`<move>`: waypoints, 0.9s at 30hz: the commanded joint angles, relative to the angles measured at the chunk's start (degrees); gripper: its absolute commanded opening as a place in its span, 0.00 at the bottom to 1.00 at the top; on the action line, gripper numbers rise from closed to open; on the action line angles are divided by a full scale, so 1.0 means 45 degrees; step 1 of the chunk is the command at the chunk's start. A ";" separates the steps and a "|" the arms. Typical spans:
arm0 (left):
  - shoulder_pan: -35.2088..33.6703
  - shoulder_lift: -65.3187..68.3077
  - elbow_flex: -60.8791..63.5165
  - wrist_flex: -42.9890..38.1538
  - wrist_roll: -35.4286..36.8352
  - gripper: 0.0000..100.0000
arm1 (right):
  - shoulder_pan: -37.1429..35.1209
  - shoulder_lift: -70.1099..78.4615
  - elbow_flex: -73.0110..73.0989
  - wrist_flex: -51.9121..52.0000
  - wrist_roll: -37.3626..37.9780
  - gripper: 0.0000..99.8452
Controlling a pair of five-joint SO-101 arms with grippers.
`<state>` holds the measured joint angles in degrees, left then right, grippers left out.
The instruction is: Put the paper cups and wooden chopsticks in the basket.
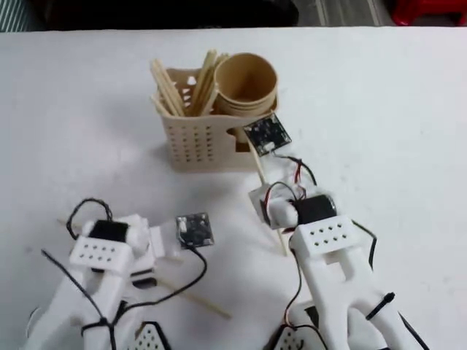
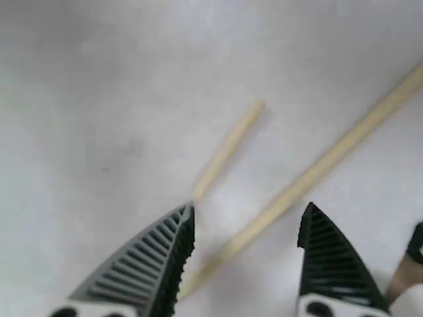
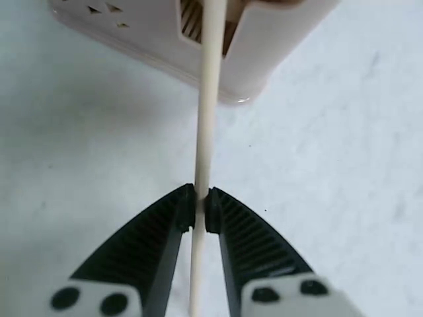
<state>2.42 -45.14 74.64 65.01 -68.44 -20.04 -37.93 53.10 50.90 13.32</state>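
- Cream plastic basket (image 1: pixel 197 146) already holds the paper cups (image 1: pixel 246 84) and a bundle of chopsticks (image 1: pixel 169 87) (most of the job, I judge).
- Right gripper (image 3: pixel 200 212) is clenched on the held chopstick (image 3: pixel 210 99), whose far end is at the basket's corner.
- Left gripper (image 2: pixel 248 228) hangs spread, with a loose chopstick (image 2: pixel 317 172) between its jaws and a second loose chopstick (image 2: pixel 228 148) just beside; both lie on the table (image 1: pixel 379 109).

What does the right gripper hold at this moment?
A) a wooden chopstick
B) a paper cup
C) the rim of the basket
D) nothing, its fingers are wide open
A: in the right wrist view the right gripper is shut on a chopstick, which passes between its fingertips and points toward the basket.
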 commanded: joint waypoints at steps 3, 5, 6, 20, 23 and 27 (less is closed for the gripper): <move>0.0127 0.1846 -0.1035 -0.0918 0.1114 0.26 | 0.0068 -0.0244 -0.0078 -0.0205 0.0117 0.02; 0.0127 0.2628 -0.1504 -0.0918 0.1153 0.25 | 0.0068 -0.0244 -0.0078 -0.0205 0.0117 0.02; 0.0147 0.3018 -0.1739 -0.0918 0.1153 0.24 | 0.0068 -0.0244 -0.0078 -0.0205 0.0117 0.02; 0.0205 0.4425 -0.3360 -0.1172 0.1934 0.21 | 0.0068 -0.0244 -0.0078 -0.0205 0.0117 0.02; 0.0205 0.4484 -0.3341 -0.1172 0.1915 0.21 | 0.0068 -0.0244 -0.0078 -0.0205 0.0117 0.02; 0.0225 0.4484 -0.2872 -0.1289 0.1348 0.21 | 0.0068 -0.0244 -0.0078 -0.0205 0.0117 0.02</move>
<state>2.59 -25.10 61.63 60.09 -60.18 -20.04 -37.93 53.10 50.90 13.32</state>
